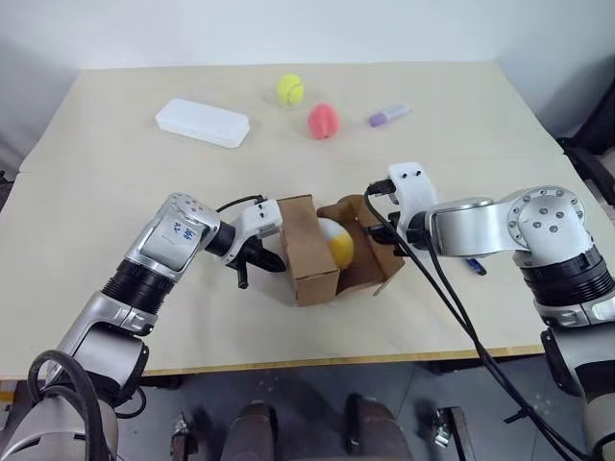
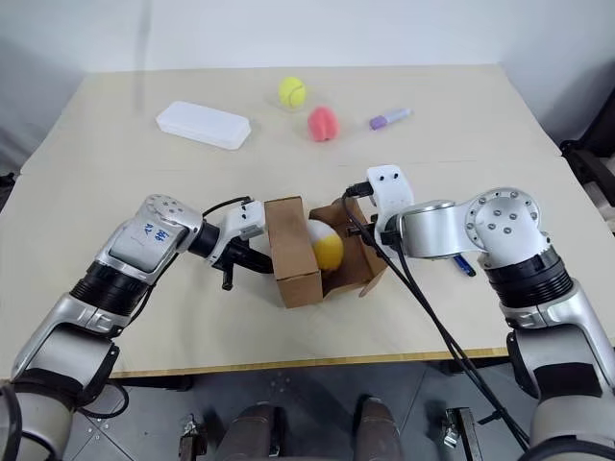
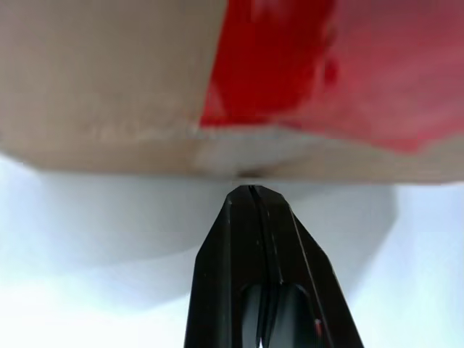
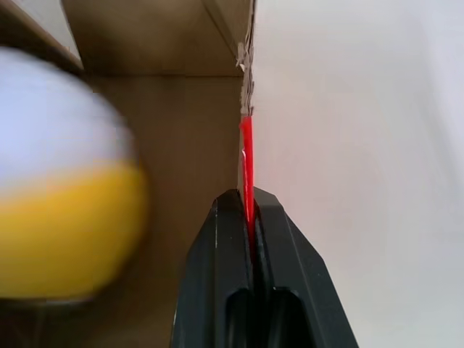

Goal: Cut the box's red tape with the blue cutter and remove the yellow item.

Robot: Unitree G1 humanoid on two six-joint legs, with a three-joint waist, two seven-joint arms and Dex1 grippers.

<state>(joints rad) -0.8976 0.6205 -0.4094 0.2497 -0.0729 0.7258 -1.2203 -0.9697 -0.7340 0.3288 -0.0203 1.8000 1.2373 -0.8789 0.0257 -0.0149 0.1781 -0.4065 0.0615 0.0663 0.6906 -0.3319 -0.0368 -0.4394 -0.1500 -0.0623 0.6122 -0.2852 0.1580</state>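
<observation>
1. The right wrist view shows the right gripper (image 4: 250,199) clamped on a box (image 1: 312,252) flap edge carrying red tape (image 4: 247,156); the left wrist view shows the left gripper (image 3: 250,190) closed, empty, tips at a taped flap.
2. From the head, the open box sits between both grippers, the yellow item (image 1: 338,244) inside, at nine o'clock of the right gripper.
3. The blue cutter (image 1: 475,265) lies by the right arm.
4. Farther off on the table (image 1: 115,182): one white case (image 1: 203,123), one tennis ball (image 1: 290,89), one pink ball (image 1: 323,121), one lavender marker (image 1: 388,116).
</observation>
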